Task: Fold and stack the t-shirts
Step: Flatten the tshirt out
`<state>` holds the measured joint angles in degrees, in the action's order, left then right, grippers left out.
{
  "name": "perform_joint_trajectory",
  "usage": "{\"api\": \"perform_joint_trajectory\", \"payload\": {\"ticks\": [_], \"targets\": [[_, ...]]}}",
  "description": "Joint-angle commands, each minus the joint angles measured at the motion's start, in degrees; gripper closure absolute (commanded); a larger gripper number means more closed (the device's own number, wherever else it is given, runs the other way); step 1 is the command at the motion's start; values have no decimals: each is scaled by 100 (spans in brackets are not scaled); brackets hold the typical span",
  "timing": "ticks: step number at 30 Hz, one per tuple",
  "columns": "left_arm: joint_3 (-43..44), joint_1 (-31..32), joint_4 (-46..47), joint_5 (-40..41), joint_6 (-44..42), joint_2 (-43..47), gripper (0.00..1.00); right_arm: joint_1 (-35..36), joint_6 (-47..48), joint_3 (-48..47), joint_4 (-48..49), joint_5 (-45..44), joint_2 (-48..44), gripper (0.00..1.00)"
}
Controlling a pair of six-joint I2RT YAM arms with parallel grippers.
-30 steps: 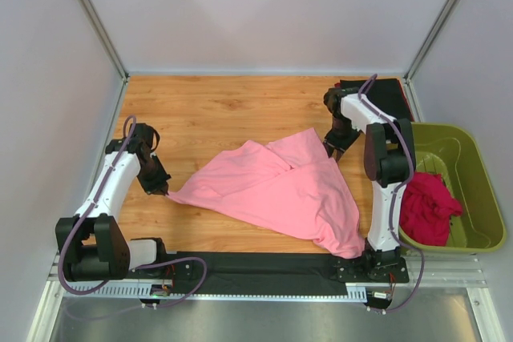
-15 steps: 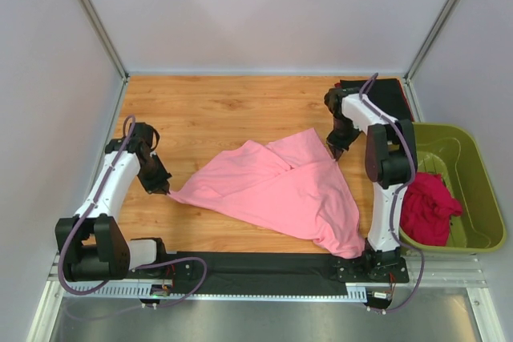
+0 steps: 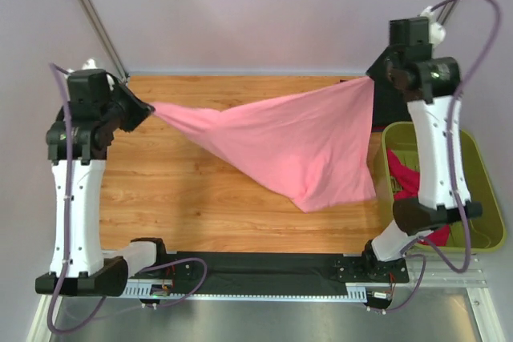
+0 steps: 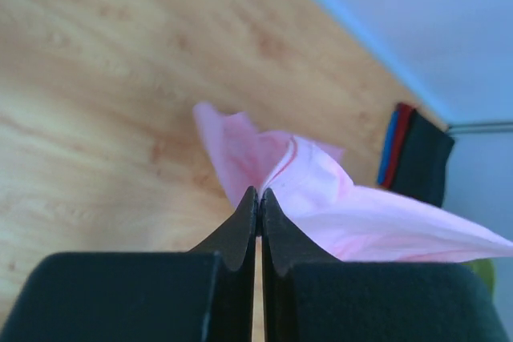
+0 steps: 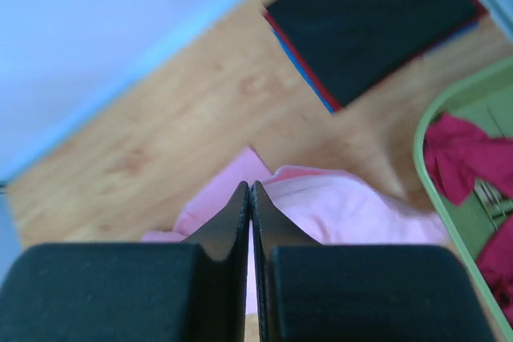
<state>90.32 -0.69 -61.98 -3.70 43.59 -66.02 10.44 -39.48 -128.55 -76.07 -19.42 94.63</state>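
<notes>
Now I've got the light pink shirt [image 3: 296, 138] hoisted off the counter [image 3: 216, 190], stretched between left fingers [image 4: 255, 202] and right fingers [image 5: 250, 198], each clenched on an edge, so I judge it ready to lay flat. Count: one pink, one magenta-red shirt [image 5: 458, 150] in the one tub [image 3: 489, 206], one folded stack [image 5: 377, 18] showing black, red and blue.

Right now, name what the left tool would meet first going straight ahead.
The light pink t-shirt pinched in the left tool; beyond it, probably the wooden table.
</notes>
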Motion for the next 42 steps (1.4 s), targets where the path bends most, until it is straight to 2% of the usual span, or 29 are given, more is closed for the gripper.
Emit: {"api": "perform_joint_trajectory", "payload": {"ticks": [1,5,7,8,11,15,21,27,33,36,40,42], "targets": [[1815,51,-446,361,123,159,100,-7,519,-687,-649,-1,-750,100],[3506,60,-683,520,-130,221,100,-15,468,-567,274,183,-1762,100],[4174,51,-790,547,-193,291,100,-24,451,-321,741,552,-2453,100],[4186,60,-720,433,-228,396,100,-15,442,20,1187,666,-2710,100],[4081,60,-307,116,-246,949,100,-15,345,400,1700,1018,-3555,100],[4230,60,-122,177,-465,1503,100,-15,187,507,1666,1483,-4083,100],[4565,60,-17,362,-712,1487,100,-15,2,700,1517,1802,-4400,100],[3915,60,545,1230,-1282,1153,100,-15,336,989,1867,1266,-3857,100],[2694,60,1669,1916,-1696,249,100,-15,214,2341,3676,1019,-2855,100],[1336,51,2714,1734,-1836,-51,100,-15,82,3273,4652,1010,-2276,100],[279,60,3874,1285,-2161,-560,100,-15,-112,4547,6345,1317,-1721,100],[-75,51,4166,988,-2302,-1008,100,-15,-86,4864,6744,1379,-1231,100]]}}
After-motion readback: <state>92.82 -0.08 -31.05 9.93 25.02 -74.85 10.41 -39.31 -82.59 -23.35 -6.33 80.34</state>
